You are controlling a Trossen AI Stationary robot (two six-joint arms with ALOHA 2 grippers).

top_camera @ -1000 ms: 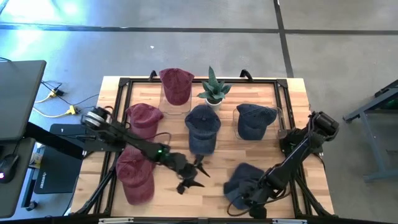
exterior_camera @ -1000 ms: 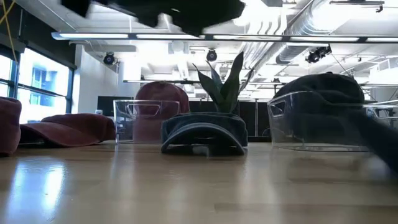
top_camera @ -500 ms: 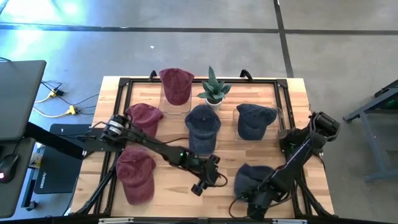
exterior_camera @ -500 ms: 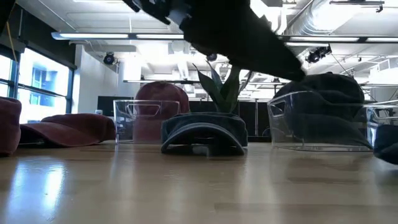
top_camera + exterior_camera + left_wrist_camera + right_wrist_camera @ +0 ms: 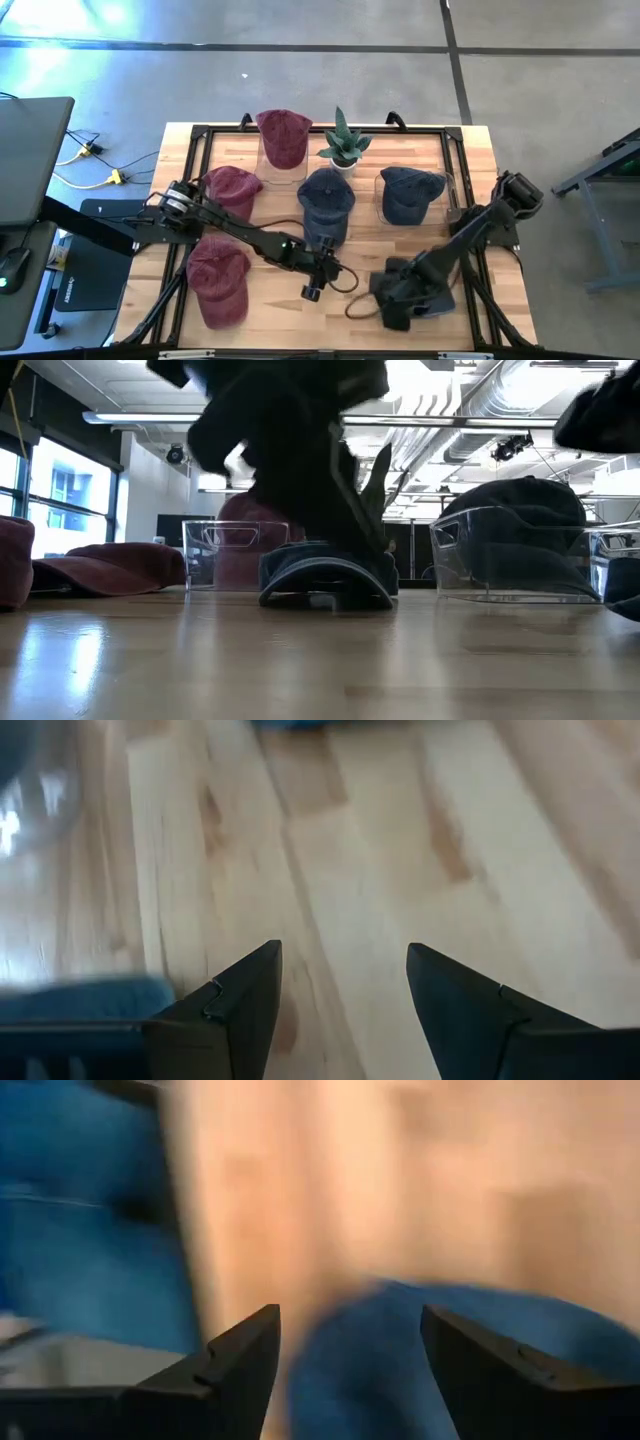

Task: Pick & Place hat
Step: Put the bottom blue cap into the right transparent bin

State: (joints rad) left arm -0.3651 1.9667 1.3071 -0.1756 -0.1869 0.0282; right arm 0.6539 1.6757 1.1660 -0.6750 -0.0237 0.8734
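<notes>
Six hats show on the worktop [image 5: 470, 140] from my overhead camera: three maroon and three navy. One maroon hat [image 5: 283, 138] sits at the far edge in a clear bin [image 5: 225, 550], just beside a potted plant [image 5: 344, 140] at the middle of that edge. A second maroon hat [image 5: 231, 190] lies toward the left edge, and a third maroon hat [image 5: 217, 280] lies near the front left corner. One navy hat [image 5: 326, 203] lies at the centre of the worktop, just in front of the plant. A second navy hat [image 5: 409, 194] rests in a clear bin [image 5: 510, 555] toward the right edge. A third navy hat [image 5: 400, 295] lies near the front edge, right of centre, largely covered by the right arm. My left claw [image 5: 313, 286] hangs over bare wood just in front of the centre navy hat; its wrist camera shows the two fingers [image 5: 245, 995] spread apart with only worktop between them, grasping nothing. My right claw [image 5: 392, 297] sits over the front navy hat; its wrist camera shows the fingers [image 5: 245, 1355] parted with blue fabric [image 5: 440, 1360] beneath the gap, not clenched on it. I cannot tell whether the right fingers touch the hat. A dark cable [image 5: 358, 305] loops off each claw above the wood between them.
</notes>
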